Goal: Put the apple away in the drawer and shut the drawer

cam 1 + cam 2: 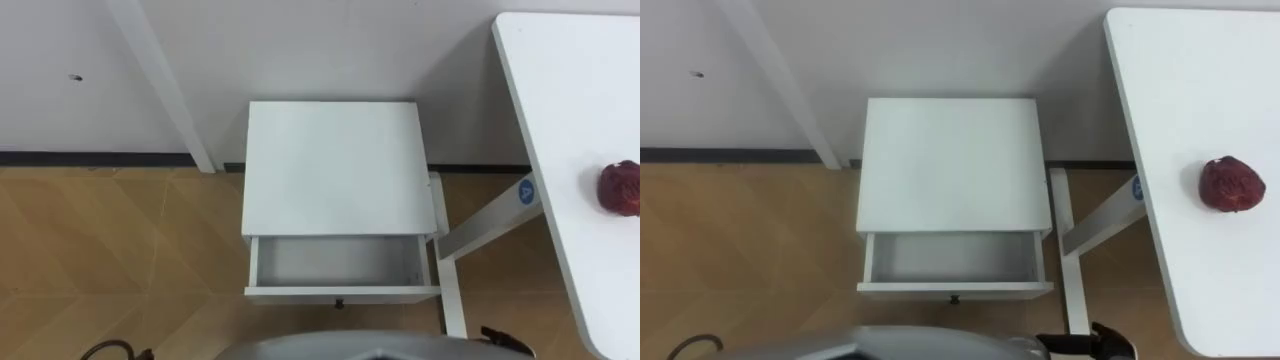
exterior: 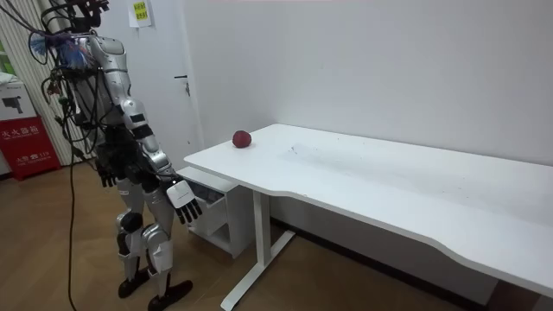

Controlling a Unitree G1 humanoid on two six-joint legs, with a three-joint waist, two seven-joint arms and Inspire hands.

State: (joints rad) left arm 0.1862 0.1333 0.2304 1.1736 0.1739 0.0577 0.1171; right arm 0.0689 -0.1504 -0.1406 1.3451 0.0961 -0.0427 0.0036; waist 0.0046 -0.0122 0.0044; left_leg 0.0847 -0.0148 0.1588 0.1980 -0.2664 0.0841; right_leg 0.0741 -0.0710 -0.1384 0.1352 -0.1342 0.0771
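Observation:
A dark red apple (image 1: 620, 186) lies on the white table (image 1: 570, 90) at my right, near its left end. In front of me stands a small white cabinet (image 1: 335, 165) against the wall. Its top drawer (image 1: 335, 262) is pulled out toward me, and nothing lies inside it. The room view has the apple (image 2: 242, 139) near the table's corner, above the cabinet (image 2: 212, 207). My right hand (image 2: 184, 201) hangs low beside the cabinet with its fingers relaxed. At my other side my left hand (image 2: 105, 175) hangs open, holding nothing.
A white table leg (image 1: 450, 290) with a slanted brace stands just right of the drawer. A white vertical frame (image 1: 160, 85) runs down the wall left of the cabinet. Wooden floor (image 1: 110, 250) spreads to the left.

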